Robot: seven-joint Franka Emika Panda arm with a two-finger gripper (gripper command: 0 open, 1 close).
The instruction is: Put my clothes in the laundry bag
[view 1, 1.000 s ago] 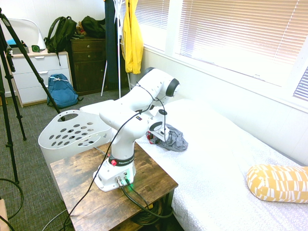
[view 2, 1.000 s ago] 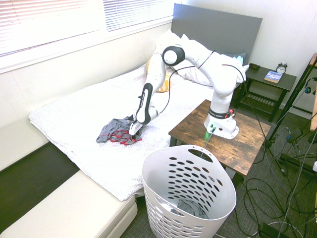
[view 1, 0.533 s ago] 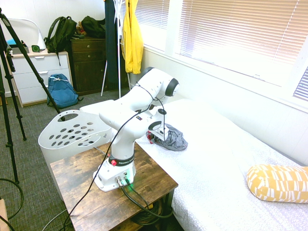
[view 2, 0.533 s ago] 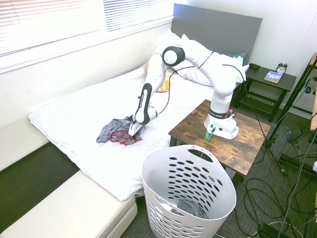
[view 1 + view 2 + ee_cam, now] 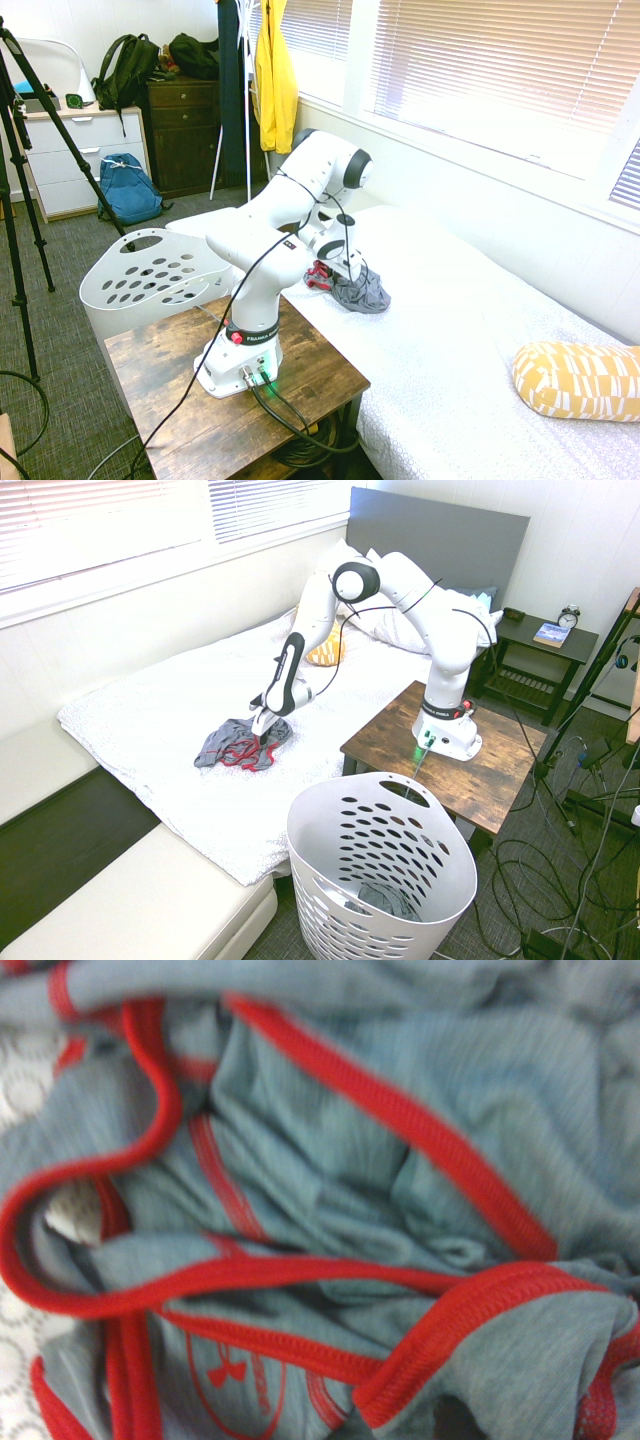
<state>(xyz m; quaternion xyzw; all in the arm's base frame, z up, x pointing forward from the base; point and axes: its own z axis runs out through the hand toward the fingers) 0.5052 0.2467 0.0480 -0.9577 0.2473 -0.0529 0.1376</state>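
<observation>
Now my claw (image 5: 262, 732) is squeezing shut on grey clothes (image 5: 222, 750), lying on bed (image 5: 150, 705). Cloth is looking soft, floppy, light, not breaky. Bunched middle is seeming best for grabbing; thin red edge (image 5: 400, 1130) is maybe slipping.

Bedroom, bed (image 5: 180, 690) with grey headboard (image 5: 440, 540), pillows (image 5: 390, 630), nightstand (image 5: 540, 645), alarm clock (image 5: 569, 617)

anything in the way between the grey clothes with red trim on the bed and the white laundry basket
Nothing visible stands between the clothes and the laundry basket. The basket's upright near wall is the only thing to clear, so the gripper would probably need to lift them over its rim.
</observation>
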